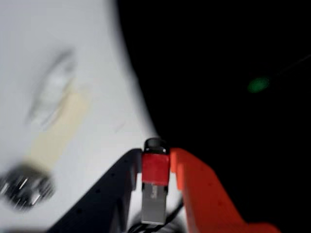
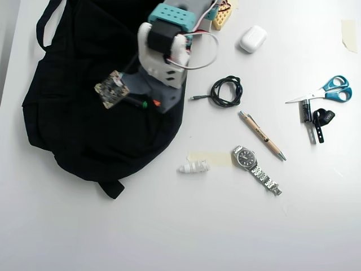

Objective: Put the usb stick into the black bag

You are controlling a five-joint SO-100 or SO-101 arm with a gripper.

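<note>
In the wrist view my gripper (image 1: 155, 154) is shut on the usb stick (image 1: 155, 171). The stick's red half sits between the dark jaw and the orange jaw, and its silver half points toward the camera. The black bag (image 1: 223, 73) fills the right side of that view, and the stick hangs at the bag's edge where it meets the white table. In the overhead view the arm reaches over the right part of the black bag (image 2: 73, 113). The gripper (image 2: 151, 104) is low over the fabric there. The stick is hidden under the arm in that view.
On the white table to the right of the bag lie a strip of tape (image 2: 210, 158), a small white object (image 2: 193, 167), a wristwatch (image 2: 246, 157), a pen (image 2: 262, 135), a coiled black cable (image 2: 225, 91), a white earbud case (image 2: 252, 39) and scissors (image 2: 327, 90).
</note>
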